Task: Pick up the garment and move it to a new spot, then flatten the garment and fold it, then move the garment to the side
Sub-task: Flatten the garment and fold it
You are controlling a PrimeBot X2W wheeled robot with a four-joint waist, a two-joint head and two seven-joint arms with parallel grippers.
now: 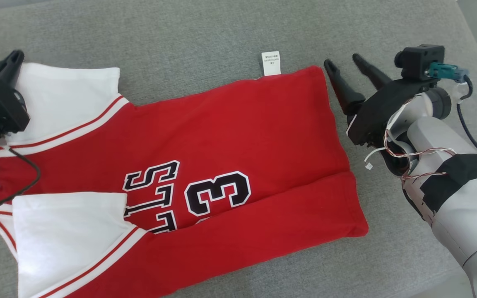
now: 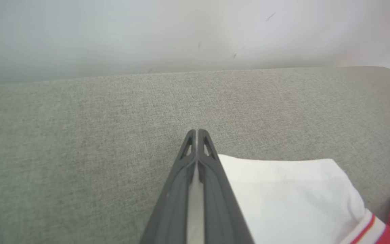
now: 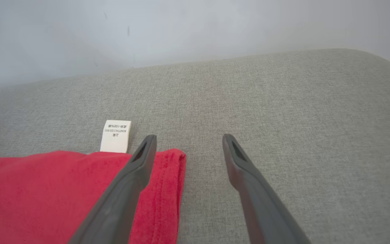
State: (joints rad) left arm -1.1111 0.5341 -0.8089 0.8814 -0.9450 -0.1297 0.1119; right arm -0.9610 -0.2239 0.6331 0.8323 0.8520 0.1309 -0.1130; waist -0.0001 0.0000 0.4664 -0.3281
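Red jersey [image 1: 238, 132] is spread on the grey cushion [image 1: 205, 33], its white sleeve [image 2: 283, 189] pinched in the closed left gripper [image 2: 197, 133] and the wide-open right gripper [image 3: 189, 137] poised at its hem corner [image 3: 171, 161], presumably for folding.

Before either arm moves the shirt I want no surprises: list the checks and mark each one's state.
1. Left end effector shut on the white sleeve: ok.
2. Right end effector gripping the hem corner: not ok, open, nothing held.
3. Shirt flat: not ok, near edge folded over the lettering.
4. Label clear of the right end effector: ok.
5. Layers in the left grip: cannot tell.
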